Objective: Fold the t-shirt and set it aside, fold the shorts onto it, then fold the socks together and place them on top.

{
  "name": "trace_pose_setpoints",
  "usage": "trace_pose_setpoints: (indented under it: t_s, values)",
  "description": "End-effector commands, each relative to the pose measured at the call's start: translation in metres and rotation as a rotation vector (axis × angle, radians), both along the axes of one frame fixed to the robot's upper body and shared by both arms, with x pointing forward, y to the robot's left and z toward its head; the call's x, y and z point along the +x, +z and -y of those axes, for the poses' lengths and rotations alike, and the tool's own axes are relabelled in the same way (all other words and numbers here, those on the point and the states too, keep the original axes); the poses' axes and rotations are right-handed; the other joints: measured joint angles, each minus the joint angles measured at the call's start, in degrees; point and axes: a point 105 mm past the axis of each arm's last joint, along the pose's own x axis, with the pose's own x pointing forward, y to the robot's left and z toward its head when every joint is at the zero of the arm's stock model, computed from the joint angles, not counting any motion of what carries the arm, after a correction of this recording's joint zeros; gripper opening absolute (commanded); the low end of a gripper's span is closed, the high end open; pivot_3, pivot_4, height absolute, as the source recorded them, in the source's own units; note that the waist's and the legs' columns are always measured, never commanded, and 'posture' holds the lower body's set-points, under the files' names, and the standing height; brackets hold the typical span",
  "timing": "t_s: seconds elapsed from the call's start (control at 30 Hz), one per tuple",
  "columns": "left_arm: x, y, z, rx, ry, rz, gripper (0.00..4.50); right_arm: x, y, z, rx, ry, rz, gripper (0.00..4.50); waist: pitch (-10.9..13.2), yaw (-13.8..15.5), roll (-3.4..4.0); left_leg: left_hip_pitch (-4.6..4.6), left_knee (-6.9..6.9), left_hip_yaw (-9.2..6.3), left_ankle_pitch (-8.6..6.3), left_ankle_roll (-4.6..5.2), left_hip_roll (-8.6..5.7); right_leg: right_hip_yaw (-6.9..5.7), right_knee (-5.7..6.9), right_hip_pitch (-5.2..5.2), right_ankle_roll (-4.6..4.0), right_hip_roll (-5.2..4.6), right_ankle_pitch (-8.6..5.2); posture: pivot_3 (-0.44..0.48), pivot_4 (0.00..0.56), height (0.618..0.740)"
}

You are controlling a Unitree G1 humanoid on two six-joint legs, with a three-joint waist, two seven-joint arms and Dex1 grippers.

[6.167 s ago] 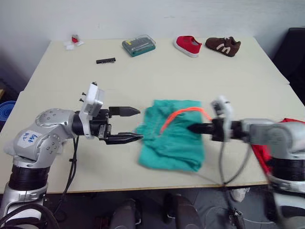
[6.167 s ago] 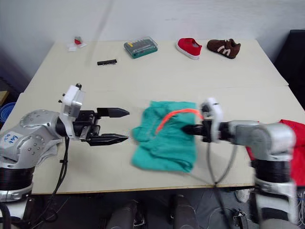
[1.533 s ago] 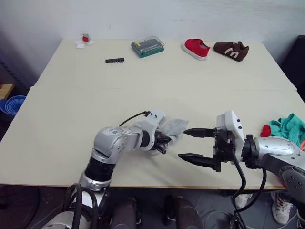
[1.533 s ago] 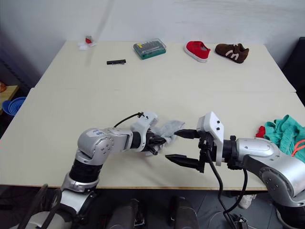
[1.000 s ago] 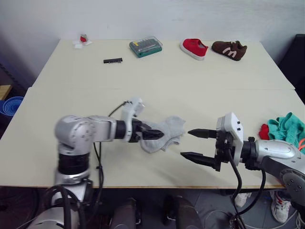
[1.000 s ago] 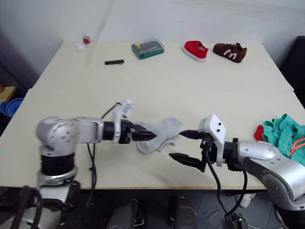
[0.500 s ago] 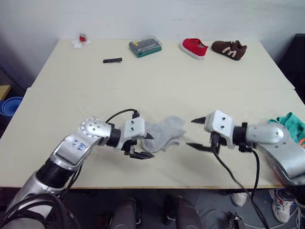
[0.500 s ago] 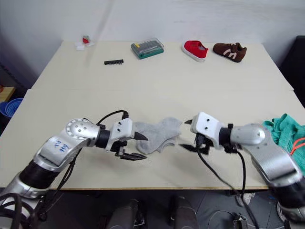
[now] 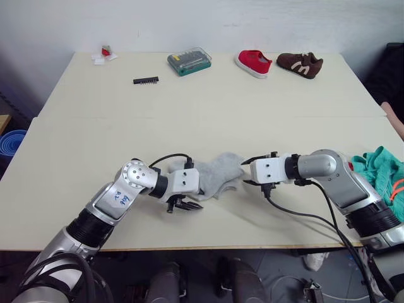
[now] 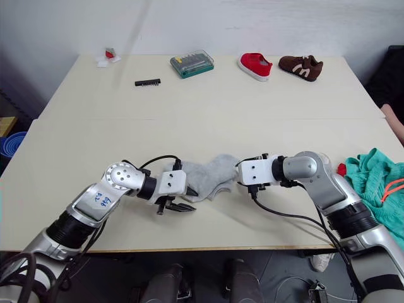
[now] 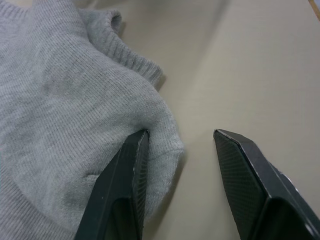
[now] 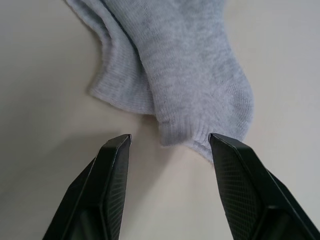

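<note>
The left tool (image 11: pixel 180 187) is spread, one finger pressed into the socks' (image 9: pixel 218 177) edge. The right tool (image 12: pixel 167 185) is spread at their opposite end. The shorts (image 9: pixel 379 170) lie cut off at the worktop's (image 9: pixel 208 101) right edge.

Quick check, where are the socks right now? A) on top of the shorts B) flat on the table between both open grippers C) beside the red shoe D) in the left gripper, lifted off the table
B: the socks lie on the table, left gripper and right gripper open at either end.
</note>
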Motion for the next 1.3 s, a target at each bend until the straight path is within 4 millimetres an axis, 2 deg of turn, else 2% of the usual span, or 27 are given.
trace_pose_setpoints:
  t_s: [0.03, 0.13, 0.2, 0.23, 0.3, 0.5, 0.6, 0.77, 0.87, 0.97, 1.13, 1.3]
  values:
    - [0.004, -0.002, -0.005, 0.01, 0.036, -0.001, 1.0, 0.007, 0.009, -0.008, 0.028, 0.016, 0.051, 1.96, 0.0, -0.03, 0.0, 0.0, 0.0, 0.0, 0.01, -0.01, 0.0, -0.01, 0.01, 0.0, 0.0, 0.01, 0.0, 0.0, 0.15, 0.74]
    - [0.005, -0.001, -0.007, 0.003, 0.057, -0.01, 0.03, 0.01, 0.008, -0.011, 0.047, 0.007, 0.056, 0.92, 0.0, -0.09, 0.0, 0.02, 0.01, 0.0, 0.02, -0.03, 0.01, -0.01, 0.02, 0.02, 0.0, 0.01, 0.0, 0.0, 0.15, 0.74]
    - [0.004, 0.001, -0.007, -0.01, 0.062, -0.021, 0.0, 0.012, 0.007, -0.01, 0.044, 0.006, 0.059, 0.23, 0.0, -0.09, 0.0, 0.02, 0.01, 0.0, 0.02, -0.02, 0.01, 0.0, 0.02, 0.02, 0.0, 0.01, 0.0, 0.0, 0.15, 0.74]
    - [0.003, 0.003, -0.007, -0.016, 0.063, -0.027, 0.0, 0.012, 0.007, -0.009, 0.042, 0.006, 0.06, 0.05, 0.0, -0.09, 0.0, 0.02, 0.01, 0.0, 0.02, -0.02, 0.01, 0.0, 0.03, 0.02, 0.0, 0.01, 0.0, 0.0, 0.15, 0.74]
    - [0.002, 0.005, -0.006, -0.03, 0.067, -0.042, 0.0, 0.013, 0.008, -0.008, 0.042, 0.003, 0.061, 0.05, 0.0, -0.09, 0.0, 0.02, 0.01, 0.0, 0.02, -0.02, 0.01, 0.0, 0.03, 0.02, 0.0, 0.01, 0.0, 0.0, 0.15, 0.74]
    - [-0.003, 0.043, -0.003, -0.159, 0.067, -0.121, 0.0, 0.012, 0.02, -0.003, 0.056, -0.007, 0.076, 0.05, 0.0, -0.1, 0.01, 0.02, 0.02, -0.01, 0.03, -0.03, 0.01, 0.01, 0.06, 0.01, 0.0, 0.01, 0.0, 0.0, 0.15, 0.74]
    - [-0.001, 0.059, -0.01, -0.159, 0.044, -0.099, 0.0, 0.009, 0.032, 0.0, 0.081, -0.02, 0.076, 0.05, 0.0, -0.08, 0.01, 0.02, 0.04, -0.02, 0.04, -0.04, 0.01, 0.01, 0.06, 0.02, 0.0, 0.01, 0.0, 0.0, 0.15, 0.74]
    - [0.032, 0.058, -0.034, -0.012, 0.051, 0.076, 0.0, -0.016, 0.043, -0.008, 0.125, 0.014, -0.002, 0.05, 0.0, -0.02, 0.01, 0.05, 0.04, -0.04, 0.04, -0.05, 0.01, -0.01, 0.06, 0.05, -0.01, 0.01, -0.01, 0.0, 0.15, 0.74]
    - [0.053, 0.055, -0.048, 0.084, 0.029, 0.19, 0.0, -0.033, 0.038, -0.019, 0.147, 0.031, -0.045, 0.05, 0.0, 0.03, 0.01, 0.04, 0.03, -0.05, 0.03, -0.06, 0.01, -0.05, 0.04, 0.04, -0.02, 0.01, -0.01, 0.0, 0.15, 0.74]
    - [0.071, 0.052, -0.05, 0.117, 0.01, 0.254, 0.0, -0.042, 0.028, -0.03, 0.165, 0.019, -0.06, 0.05, 0.0, 0.08, 0.01, 0.0, 0.04, -0.05, 0.02, -0.05, 0.0, -0.04, 0.05, 0.01, -0.02, 0.0, -0.01, 0.0, 0.15, 0.74]
    - [0.081, 0.047, -0.043, 0.12, -0.048, 0.255, 0.0, -0.048, 0.013, -0.043, 0.187, -0.05, -0.095, 0.05, 0.0, 0.06, 0.01, -0.05, 0.08, -0.04, -0.01, 0.01, -0.02, -0.06, 0.04, -0.01, -0.02, -0.03, -0.01, 0.0, 0.15, 0.74]
    - [0.08, 0.048, -0.05, 0.133, -0.101, 0.224, 0.0, -0.053, 0.004, -0.05, 0.215, -0.102, -0.125, 0.05, 0.0, -0.13, 0.01, -0.08, 0.08, -0.02, -0.01, 0.02, -0.01, -0.06, 0.08, -0.09, -0.02, -0.01, -0.01, 0.0, 0.15, 0.74]
